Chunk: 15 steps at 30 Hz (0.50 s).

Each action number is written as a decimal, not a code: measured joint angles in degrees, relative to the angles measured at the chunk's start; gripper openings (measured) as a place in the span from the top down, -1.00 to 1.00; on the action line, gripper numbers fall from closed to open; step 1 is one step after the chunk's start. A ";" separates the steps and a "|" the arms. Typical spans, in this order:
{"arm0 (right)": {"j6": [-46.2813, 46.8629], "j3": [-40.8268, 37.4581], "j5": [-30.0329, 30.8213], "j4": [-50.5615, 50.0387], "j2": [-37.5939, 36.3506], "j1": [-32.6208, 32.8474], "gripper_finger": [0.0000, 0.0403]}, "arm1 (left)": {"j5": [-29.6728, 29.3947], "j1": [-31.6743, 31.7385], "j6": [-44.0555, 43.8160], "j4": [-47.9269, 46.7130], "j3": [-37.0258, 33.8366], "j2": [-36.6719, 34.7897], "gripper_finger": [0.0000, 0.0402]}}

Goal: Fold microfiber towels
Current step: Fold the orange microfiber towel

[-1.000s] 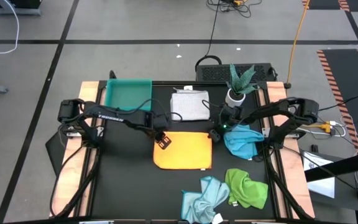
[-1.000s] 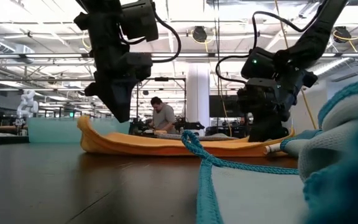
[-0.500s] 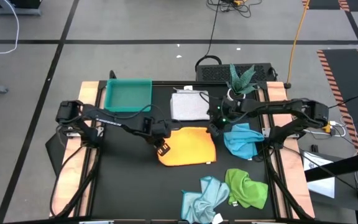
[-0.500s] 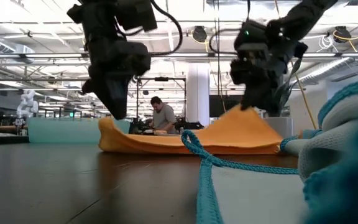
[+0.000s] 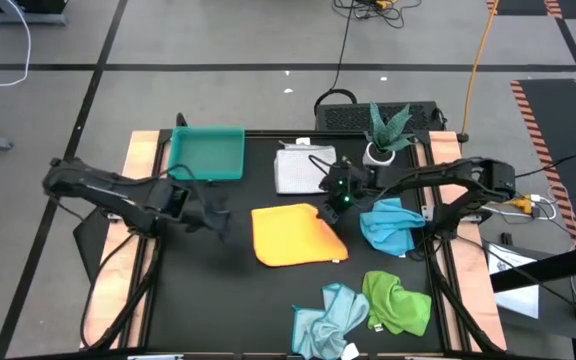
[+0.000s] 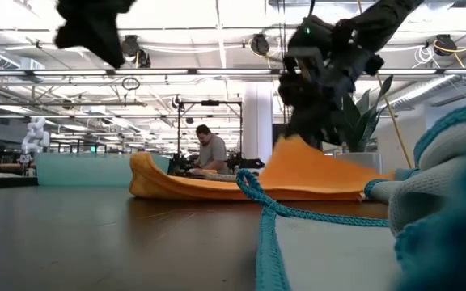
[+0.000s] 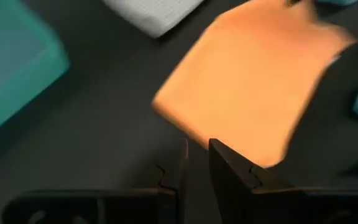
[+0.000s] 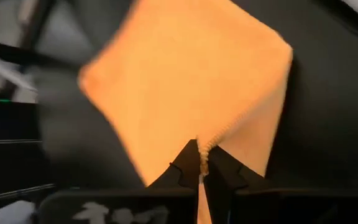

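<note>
The yellow-orange towel (image 5: 293,238) lies mid-table, mostly flat, its far right corner raised. My right gripper (image 5: 334,200) is shut on that corner; the low view shows the cloth rising to a peak (image 6: 296,147) under it. My left gripper (image 5: 213,215) hovers left of the towel, well above the table, its fingers (image 7: 224,163) a narrow gap apart with nothing between. A folded white-grey towel (image 5: 303,168) lies flat behind the orange one. My right gripper pinches the orange towel's far right corner (image 8: 211,138) between its two fingertips, coming slanting down from the table's right. One layer or several, I cannot tell. That corner is lifted; the cloth slopes down from it and the rest (image 8: 185,81) lies on the table.
A teal tray (image 5: 206,152) stands far left, a potted plant (image 5: 383,135) far right. A bright blue towel (image 5: 388,225) lies crumpled at the right, with green (image 5: 400,302) and pale blue (image 5: 326,315) ones near the front edge. Bare table shows at front left.
My left gripper has drawn away from the orange towel's left edge, going up and toward the table's left edge. My right gripper has risen and gone a little left with the towel's far right corner, which has lifted while the rest has stayed on the table.
</note>
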 joint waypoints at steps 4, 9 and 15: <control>0.45 5.16 2.38 -0.14 1.41 1.28 1.00 | -2.48 -2.65 -3.17 -4.47 -0.04 -0.27 0.67; 1.42 13.36 2.41 -0.08 7.28 3.04 1.00 | -2.79 -3.42 -2.94 -5.25 -0.04 1.59 0.67; -1.00 26.21 1.60 0.28 19.74 4.73 1.00 | -2.66 -3.63 -2.45 -6.53 -0.25 2.97 0.67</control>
